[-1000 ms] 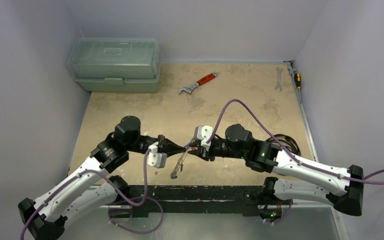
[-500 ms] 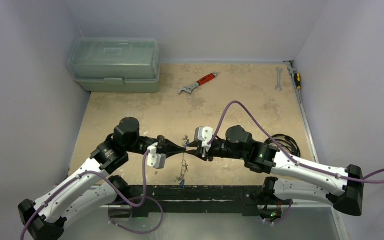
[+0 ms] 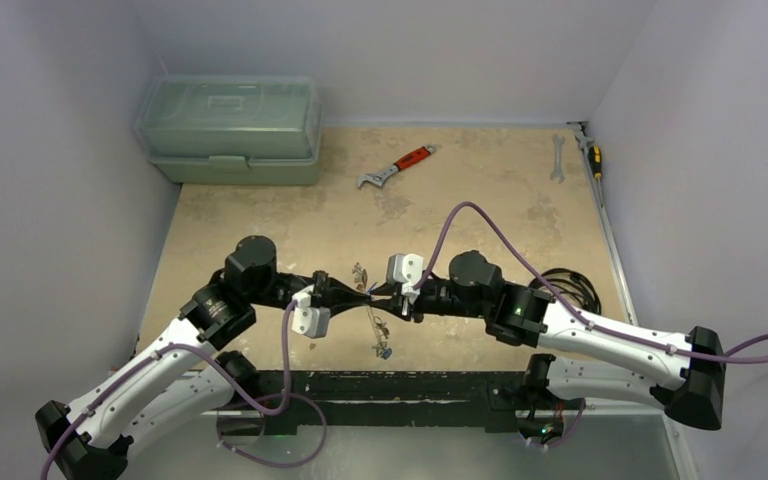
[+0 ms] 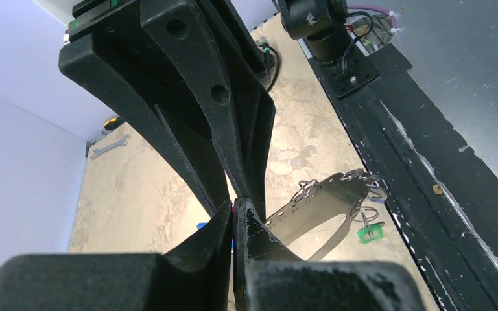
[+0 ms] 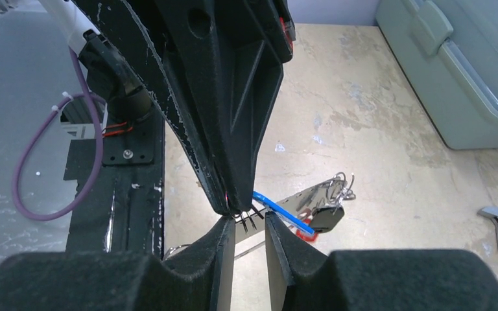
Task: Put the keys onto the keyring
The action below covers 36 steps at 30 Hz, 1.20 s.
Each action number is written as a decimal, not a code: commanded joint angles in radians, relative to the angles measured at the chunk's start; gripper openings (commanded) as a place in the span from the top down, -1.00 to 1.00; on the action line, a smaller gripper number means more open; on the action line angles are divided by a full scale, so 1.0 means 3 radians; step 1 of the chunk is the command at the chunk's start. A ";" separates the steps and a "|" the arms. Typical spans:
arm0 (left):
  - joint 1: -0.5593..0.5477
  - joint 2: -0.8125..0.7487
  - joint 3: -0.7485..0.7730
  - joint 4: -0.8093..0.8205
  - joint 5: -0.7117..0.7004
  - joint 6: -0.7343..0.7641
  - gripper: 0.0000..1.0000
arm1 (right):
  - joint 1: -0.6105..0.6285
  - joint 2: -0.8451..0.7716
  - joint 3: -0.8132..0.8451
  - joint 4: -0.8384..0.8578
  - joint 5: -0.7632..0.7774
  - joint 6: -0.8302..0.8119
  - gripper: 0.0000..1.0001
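My left gripper [image 3: 364,296] and right gripper [image 3: 383,299] meet tip to tip above the near middle of the table. In the left wrist view the left gripper [image 4: 233,210] is shut on a thin piece of the silvery keyring [image 4: 318,207], whose band curves out to the right with small rings and a green-tagged key [image 4: 369,231]. In the right wrist view the right gripper [image 5: 249,223] has a narrow gap between its jaws. Thin wire ends stick into that gap, and a blue tag [image 5: 284,212] touches its right finger. Black [image 5: 327,218] and red [image 5: 306,234] tags hang behind. The keys [image 3: 381,345] dangle below the tips.
A green toolbox [image 3: 230,128] stands at the back left. A red-handled wrench [image 3: 398,167] lies mid-back, with a silver spanner [image 3: 557,158] and a screwdriver [image 3: 592,152] at the back right. A black strip [image 3: 400,385] runs along the near edge. Cable coils [image 3: 572,285] lie by the right arm.
The two grippers have stayed tip to tip. The hanging bunch of keys has swung and spread, some now above the tips and some below.
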 commanded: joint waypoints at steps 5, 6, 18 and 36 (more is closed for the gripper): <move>0.0020 -0.0072 -0.0008 0.0241 0.0075 -0.0038 1.00 | 0.0005 0.0008 -0.0044 0.0218 -0.0034 0.0013 0.54; 0.0017 -0.0072 -0.0010 0.0241 0.0075 -0.0037 1.00 | 0.0006 0.0002 -0.0048 0.0225 -0.0026 0.0013 0.58; 0.0020 -0.0110 -0.0017 0.0257 0.0000 -0.0047 1.00 | 0.0005 -0.0046 -0.0065 0.0248 0.0078 0.0052 1.00; 0.0016 -0.0338 -0.0057 0.0193 -0.0437 -0.0119 1.00 | 0.0004 0.0029 0.0014 0.0190 0.1020 0.0295 1.00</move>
